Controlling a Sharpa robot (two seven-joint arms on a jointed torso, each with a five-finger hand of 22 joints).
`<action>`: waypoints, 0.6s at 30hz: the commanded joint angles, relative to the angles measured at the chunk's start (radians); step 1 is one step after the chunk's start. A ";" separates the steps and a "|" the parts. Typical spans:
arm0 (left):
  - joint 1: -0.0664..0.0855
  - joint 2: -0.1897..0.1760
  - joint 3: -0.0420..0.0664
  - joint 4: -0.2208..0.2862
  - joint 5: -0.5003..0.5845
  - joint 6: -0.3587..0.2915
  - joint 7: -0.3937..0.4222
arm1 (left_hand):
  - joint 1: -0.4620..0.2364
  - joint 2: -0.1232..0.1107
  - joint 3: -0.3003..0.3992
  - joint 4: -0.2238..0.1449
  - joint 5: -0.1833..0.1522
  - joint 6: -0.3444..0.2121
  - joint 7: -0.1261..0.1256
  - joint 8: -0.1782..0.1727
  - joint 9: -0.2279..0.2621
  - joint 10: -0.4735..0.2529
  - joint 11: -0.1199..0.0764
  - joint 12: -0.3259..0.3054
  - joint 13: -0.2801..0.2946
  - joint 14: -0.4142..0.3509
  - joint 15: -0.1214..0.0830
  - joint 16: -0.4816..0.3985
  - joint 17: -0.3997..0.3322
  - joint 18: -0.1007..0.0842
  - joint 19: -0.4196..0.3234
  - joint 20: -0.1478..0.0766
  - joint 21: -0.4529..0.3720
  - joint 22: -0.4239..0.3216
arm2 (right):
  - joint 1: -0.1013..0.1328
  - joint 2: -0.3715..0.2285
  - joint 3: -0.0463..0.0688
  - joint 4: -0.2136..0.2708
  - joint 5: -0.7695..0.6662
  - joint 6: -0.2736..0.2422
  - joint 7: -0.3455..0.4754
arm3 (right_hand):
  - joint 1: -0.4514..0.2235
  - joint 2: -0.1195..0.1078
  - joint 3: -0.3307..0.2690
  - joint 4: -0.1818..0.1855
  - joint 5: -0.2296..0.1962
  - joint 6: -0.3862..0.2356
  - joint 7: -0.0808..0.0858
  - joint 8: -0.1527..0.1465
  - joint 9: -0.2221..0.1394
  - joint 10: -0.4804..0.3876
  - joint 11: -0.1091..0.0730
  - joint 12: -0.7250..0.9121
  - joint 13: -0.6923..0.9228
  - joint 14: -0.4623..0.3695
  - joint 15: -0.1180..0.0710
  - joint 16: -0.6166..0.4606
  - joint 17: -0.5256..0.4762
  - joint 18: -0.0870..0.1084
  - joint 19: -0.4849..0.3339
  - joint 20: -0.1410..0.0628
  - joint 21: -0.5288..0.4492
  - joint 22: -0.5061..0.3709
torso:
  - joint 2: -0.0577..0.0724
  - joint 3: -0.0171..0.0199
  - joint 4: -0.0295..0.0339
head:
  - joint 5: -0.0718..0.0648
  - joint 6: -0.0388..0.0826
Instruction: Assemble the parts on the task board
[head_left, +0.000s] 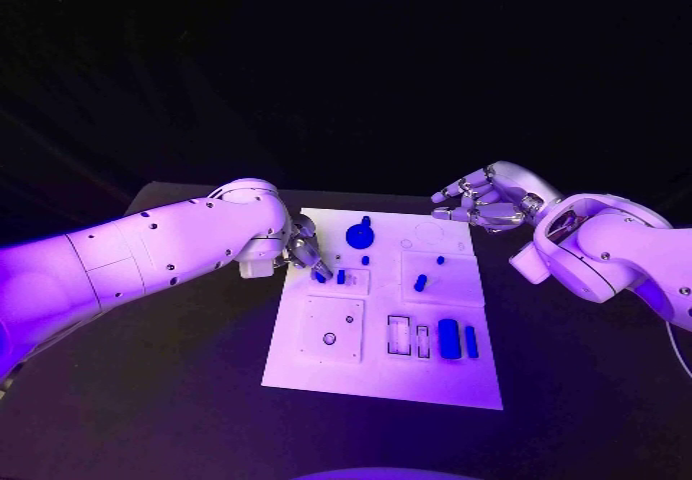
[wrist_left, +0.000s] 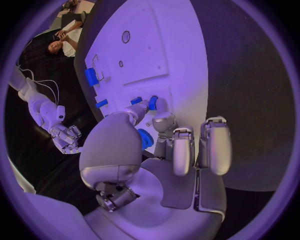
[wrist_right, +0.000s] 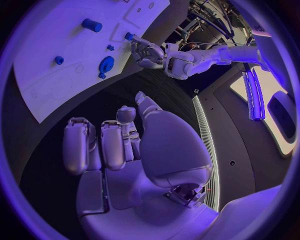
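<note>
The black table (head_left: 173, 400) carries the flat white rectangular task board (head_left: 387, 375), which lies between the two arms. The silver many-fingered left hand (head_left: 306, 255) reaches down over the board's left edge; its fingertips (wrist_left: 152, 103) touch a small blue part (wrist_left: 135, 100) standing on the board, and a second round blue piece (wrist_left: 145, 138) shows just under its palm. Whether the fingers actually grip either piece cannot be told. The silver many-fingered right hand (head_left: 483, 205) hovers off the board's far-right corner, above bare table, its fingers loosely curled and apart, holding nothing. Nearest that hand lies a small blue part. Further from both hands, toward the robot, two long blue bars (head_left: 459, 338) lie side by side beside two outlined slots (head_left: 408, 336), and a short blue peg (head_left: 421, 283) stands mid-board.
</note>
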 joint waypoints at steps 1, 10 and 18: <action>-0.011 0.005 -0.008 0.002 0.008 0.045 -0.015 | -0.017 -0.003 -0.013 0.002 0.004 0.006 0.001 0.000 -0.003 0.008 -0.001 0.003 0.003 0.103 -0.005 0.002 0.263 -0.013 0.072 -0.007 0.007 0.182 | -0.001 0.000 0.000 0.002 -0.006 0.006 0.005 | -0.005 0.008 -0.003 0.004 0.004 0.001 0.003 0.006 -0.002 0.003 0.001 0.004 0.000 0.043 0.003 -0.002 -0.001 0.007 -0.007 0.003 -0.004 -0.001 | 0.000 -0.0004 -0.0005 | 0.000 0.001; -0.011 0.009 -0.008 0.000 0.007 0.043 -0.021 | -0.050 -0.008 -0.061 0.024 0.003 0.017 0.000 -0.002 -0.008 0.013 -0.001 0.008 0.009 0.103 -0.005 0.002 0.263 -0.015 0.074 -0.008 0.013 0.188 | -0.001 -0.002 0.000 0.003 -0.006 0.005 0.006 | -0.006 0.008 -0.004 0.005 0.004 0.001 0.003 0.006 -0.002 0.001 0.001 0.001 -0.003 0.042 0.003 -0.006 -0.006 0.008 -0.010 0.003 -0.007 -0.006 | 0.000 -0.0003 0.0002 | -0.001 -0.002; -0.011 0.009 -0.007 -0.006 0.005 0.042 -0.024 | -0.067 -0.013 -0.106 0.040 0.002 0.023 0.001 -0.005 -0.012 0.015 -0.001 0.008 0.010 0.103 -0.006 0.002 0.263 -0.016 0.074 -0.008 0.015 0.191 | 0.000 -0.003 0.000 0.003 -0.005 0.005 0.006 | -0.006 0.007 -0.005 0.005 0.004 0.000 0.003 0.006 -0.002 0.001 0.001 0.000 -0.004 0.041 0.003 -0.010 -0.011 0.009 -0.013 0.003 -0.009 -0.010 | 0.000 0.0000 0.0004 | -0.001 -0.001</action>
